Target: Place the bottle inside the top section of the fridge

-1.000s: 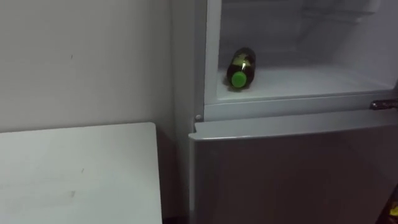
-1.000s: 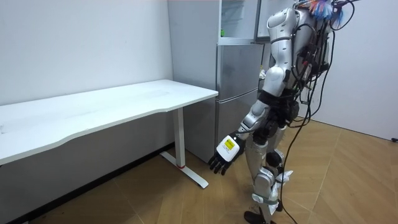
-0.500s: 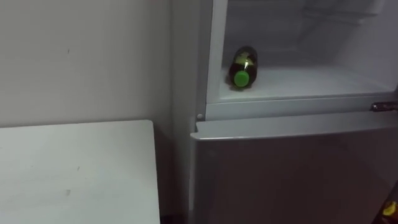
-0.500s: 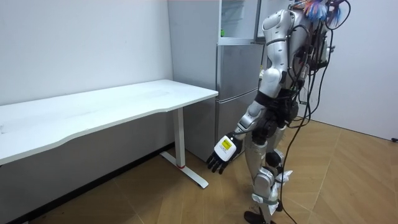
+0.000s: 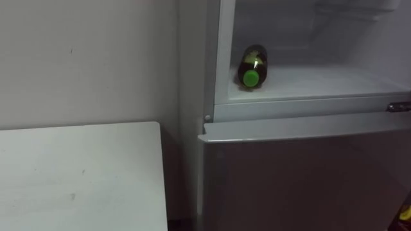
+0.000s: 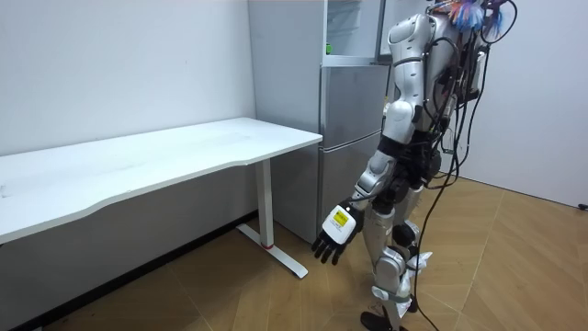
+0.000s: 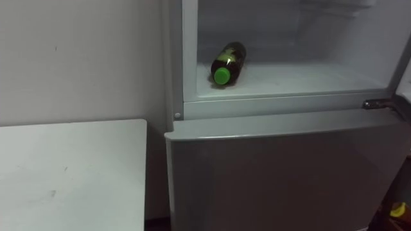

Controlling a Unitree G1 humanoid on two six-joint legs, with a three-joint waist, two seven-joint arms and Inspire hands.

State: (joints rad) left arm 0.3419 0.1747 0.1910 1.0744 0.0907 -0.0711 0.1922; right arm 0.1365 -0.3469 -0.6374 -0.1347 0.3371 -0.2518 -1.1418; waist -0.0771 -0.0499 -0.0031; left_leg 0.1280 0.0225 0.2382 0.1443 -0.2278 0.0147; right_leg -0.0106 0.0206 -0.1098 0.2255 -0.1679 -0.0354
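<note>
A dark bottle (image 5: pixel 252 66) with a green cap lies on its side on the white shelf (image 5: pixel 321 83) of the open upper fridge compartment, near its left wall, cap towards me. Nothing touches the bottle (image 7: pixel 228 63). In the room view I stand upright facing the fridge (image 6: pixel 354 138), and my left hand (image 6: pixel 335 232) hangs low beside my leg, fingers relaxed and holding nothing.
The lower fridge door (image 5: pixel 302 173) is shut below the shelf, with a metal hinge (image 5: pixel 398 106) at its right end. A white table (image 5: pixel 77 173) stands to the left of the fridge against the wall. Wooden floor (image 6: pixel 514 267) lies open behind me.
The bottle has stayed put on the shelf. The eye view has shifted slightly. My left hand has swung a little at my side.
</note>
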